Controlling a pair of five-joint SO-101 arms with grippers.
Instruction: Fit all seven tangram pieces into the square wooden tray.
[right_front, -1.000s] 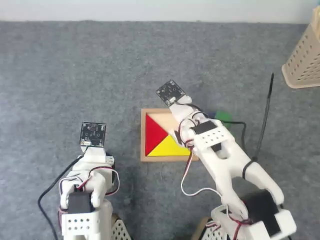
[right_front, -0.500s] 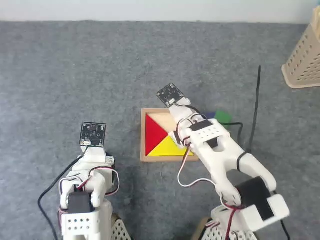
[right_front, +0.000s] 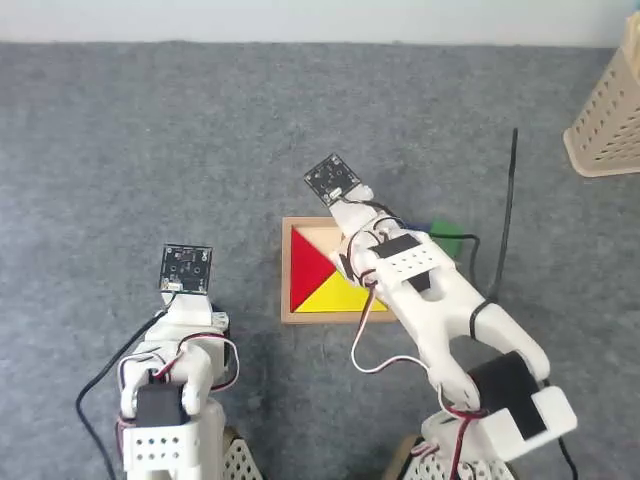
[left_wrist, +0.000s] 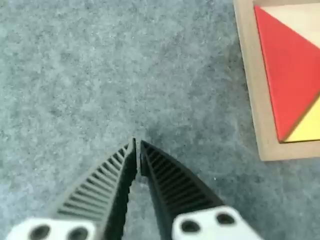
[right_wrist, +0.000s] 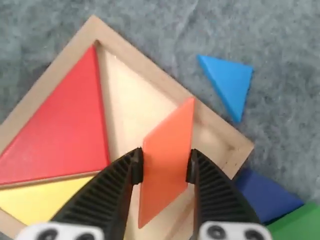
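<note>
While the right end effector (right_wrist: 164, 159) is clamped on the orange piece (right_wrist: 167, 170), a slanted four-sided slab, that piece hangs over the tray (right_wrist: 141, 67), above the bare wood beside the red triangle (right_wrist: 60, 130). Its long axis runs straight out from between the jaws, so its far tip lies over the inner edge of the rim on the side facing the blue triangle (right_wrist: 227, 82). Whether its underside touches the tray floor cannot be told. Against the rim side nearest the dark blue piece (right_wrist: 265, 195) and the green piece (right_wrist: 300, 222), that axis looks close to parallel but a little askew. The next move seems to turn on this relation: a small turn of the wrist would likely be needed before the piece can drop flat inside the frame rather than ride up on the rim. The red triangle and the yellow triangle (right_wrist: 45, 200) are seated in the tray, edge to edge, filling the half away from the loose pieces. Those three loose pieces lie on the desk (left_wrist: 75, 75) outside the tray, near the corner under the right arm. The left end effector (left_wrist: 137, 145) has its jaws together, holds nothing, and hovers over the desk, apart from the tray's other side, so the right arm is plainly the nearer one.
</note>
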